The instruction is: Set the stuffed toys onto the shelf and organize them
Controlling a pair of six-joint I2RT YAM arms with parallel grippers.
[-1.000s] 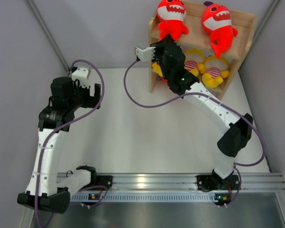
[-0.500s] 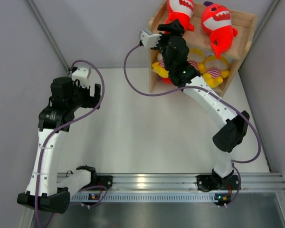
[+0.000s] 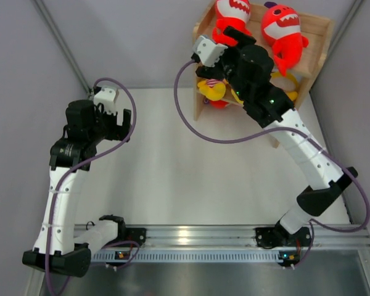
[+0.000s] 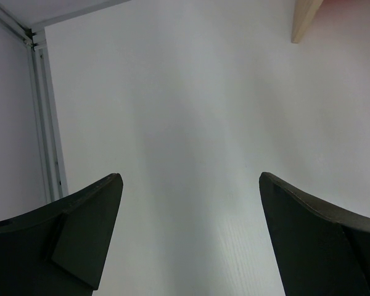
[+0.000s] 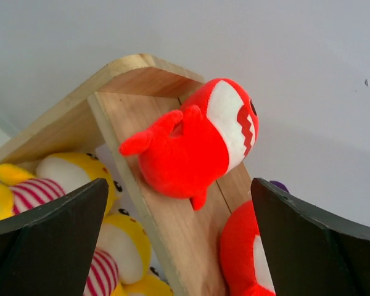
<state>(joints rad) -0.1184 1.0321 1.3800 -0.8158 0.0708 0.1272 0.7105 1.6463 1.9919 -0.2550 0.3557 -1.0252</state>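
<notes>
Shark (image 5: 197, 148) lies on the top board of the shelf (image 5: 172, 240), at its left end, on its side with the toothy mouth turned toward the back wall. The right tool (image 5: 179, 184) hangs just in front of it, fingers spread wide and holding nothing. The shark sits dead ahead in the gap's line but apart from both fingers.

In the right wrist view its long axis runs on a slant, tail low and left, mouth high and right, so it crosses the board's planks rather than lining up with them. A second shark (image 3: 283, 28) sits beside it on the same board. The yellow toys (image 5: 68, 179) are on the tier below.

The right arm is by far the nearer. The left tool (image 4: 190, 179) is also wide and empty, and looks down at bare bench (image 4: 172, 92) well apart from the shelf.

If the shark needs straightening, I judge the right tool must turn to match that slant before closing.
</notes>
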